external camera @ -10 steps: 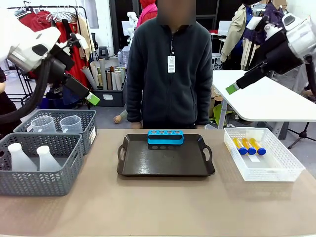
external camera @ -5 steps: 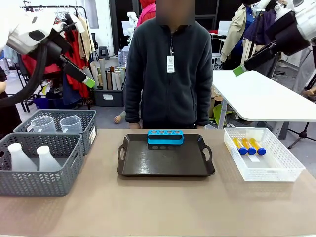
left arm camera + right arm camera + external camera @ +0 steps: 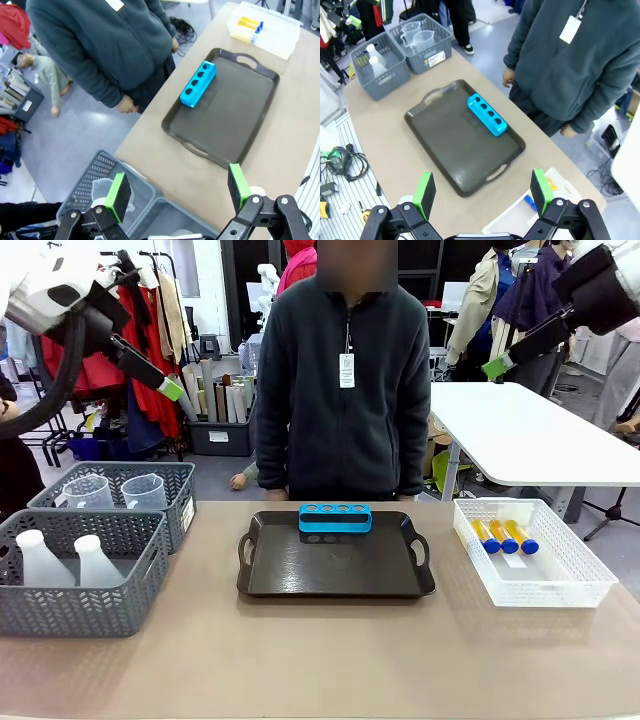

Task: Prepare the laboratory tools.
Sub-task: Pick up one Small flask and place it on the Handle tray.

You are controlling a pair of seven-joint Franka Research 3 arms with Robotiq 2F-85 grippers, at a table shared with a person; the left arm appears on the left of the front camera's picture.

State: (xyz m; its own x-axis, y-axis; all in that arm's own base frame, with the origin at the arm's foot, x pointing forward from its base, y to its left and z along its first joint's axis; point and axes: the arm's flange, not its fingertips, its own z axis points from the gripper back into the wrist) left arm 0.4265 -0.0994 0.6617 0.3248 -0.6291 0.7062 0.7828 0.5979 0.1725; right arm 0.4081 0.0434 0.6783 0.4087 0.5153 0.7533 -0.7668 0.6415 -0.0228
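Front view: left tool (image 3: 170, 390) and right tool (image 3: 497, 367) spread, empty, high above the bench (image 3: 320, 660); tubes (image 3: 505, 536) in white basket (image 3: 560, 592) at right; flasks (image 3: 58, 558), jugs (image 3: 115, 490) in grey baskets (image 3: 100, 615) at left.

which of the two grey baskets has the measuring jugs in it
The far grey basket, the one nearer the person: two clear jugs stand in it, whereas the near grey basket holds two white flasks.
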